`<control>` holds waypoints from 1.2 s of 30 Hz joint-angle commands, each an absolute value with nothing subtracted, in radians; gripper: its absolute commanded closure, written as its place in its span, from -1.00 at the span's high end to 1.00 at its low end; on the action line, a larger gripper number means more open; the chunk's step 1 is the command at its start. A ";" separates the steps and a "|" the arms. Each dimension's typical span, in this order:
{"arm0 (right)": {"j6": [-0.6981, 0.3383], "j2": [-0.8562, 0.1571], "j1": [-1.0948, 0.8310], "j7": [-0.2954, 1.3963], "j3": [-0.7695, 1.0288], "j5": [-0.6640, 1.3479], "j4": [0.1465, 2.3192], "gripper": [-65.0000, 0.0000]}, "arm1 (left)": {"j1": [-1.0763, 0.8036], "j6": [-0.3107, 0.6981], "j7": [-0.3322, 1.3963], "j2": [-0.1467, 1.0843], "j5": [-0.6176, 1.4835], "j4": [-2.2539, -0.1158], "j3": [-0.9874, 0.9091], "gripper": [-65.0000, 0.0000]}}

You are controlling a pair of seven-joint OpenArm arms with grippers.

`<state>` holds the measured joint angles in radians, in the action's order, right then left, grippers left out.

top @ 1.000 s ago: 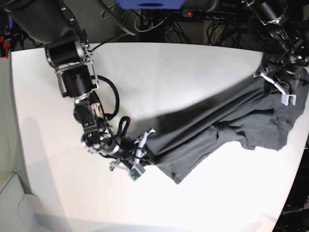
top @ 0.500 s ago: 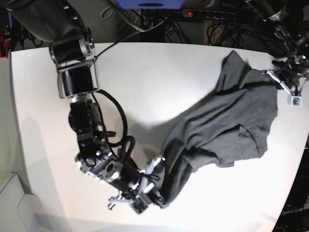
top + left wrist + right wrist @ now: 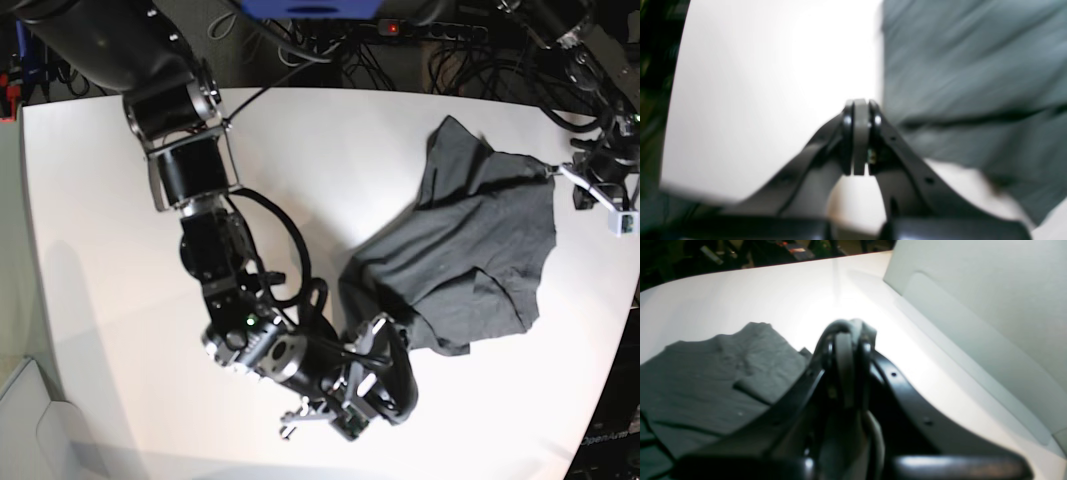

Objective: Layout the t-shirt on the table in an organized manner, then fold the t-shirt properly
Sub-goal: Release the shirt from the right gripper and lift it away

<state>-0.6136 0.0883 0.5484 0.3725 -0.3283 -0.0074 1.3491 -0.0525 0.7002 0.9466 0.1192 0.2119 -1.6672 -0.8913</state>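
The dark grey t-shirt (image 3: 470, 240) lies crumpled on the right half of the white table (image 3: 330, 150), with one end held up by my right gripper. My right gripper (image 3: 380, 335) is shut on the shirt's near lower edge; in the right wrist view a fold of cloth (image 3: 868, 330) wraps over the closed tips (image 3: 848, 330), and the rest of the shirt (image 3: 723, 373) spreads to the left. My left gripper (image 3: 562, 175) is shut on nothing, beside the shirt's right edge, which lies loose. The blurred left wrist view shows its tips (image 3: 860, 101) pressed together beside the shirt (image 3: 973, 83).
A power strip and cables (image 3: 430, 30) run behind the table's far edge. A pale grey panel (image 3: 30, 430) stands off the near left corner, also seen as a panel (image 3: 973, 306) in the right wrist view. The left gripper is close to the table's right edge (image 3: 625, 300).
The right arm has swung toward the near edge and rightward, dragging its end of the shirt along. The shirt has gone from a stretched band to a slack, bunched heap.
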 commanded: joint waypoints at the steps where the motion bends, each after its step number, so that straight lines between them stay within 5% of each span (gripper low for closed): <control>1: -0.610 0.091 0.572 0.348 -0.325 0.007 1.369 -0.99 | -0.016 0.698 0.929 0.134 0.249 -1.685 -0.889 -0.99; 13: -0.608 0.036 0.487 0.375 -0.321 0.005 1.460 -0.99 | 0.266 0.694 0.897 0.082 0.145 -1.399 -0.753 -0.99; 24: -0.608 -0.015 0.489 0.472 -0.302 0.005 1.616 -0.99 | 0.272 0.625 0.607 0.122 0.071 -1.058 -0.753 -0.99; 32: -0.608 -0.010 0.527 0.512 -0.286 0.005 1.621 -0.99 | 0.188 0.625 0.544 0.170 0.079 -1.023 -0.754 -0.99; 36: -0.608 -0.007 0.561 0.529 -0.423 0.005 1.584 -0.99 | 0.153 0.636 0.544 0.182 0.079 -1.026 -0.802 -0.99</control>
<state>-0.6025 -0.0204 0.5388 0.5587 -0.4210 -0.0193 1.5688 0.1551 0.6552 0.5072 0.1688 0.1135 -1.0210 -0.7998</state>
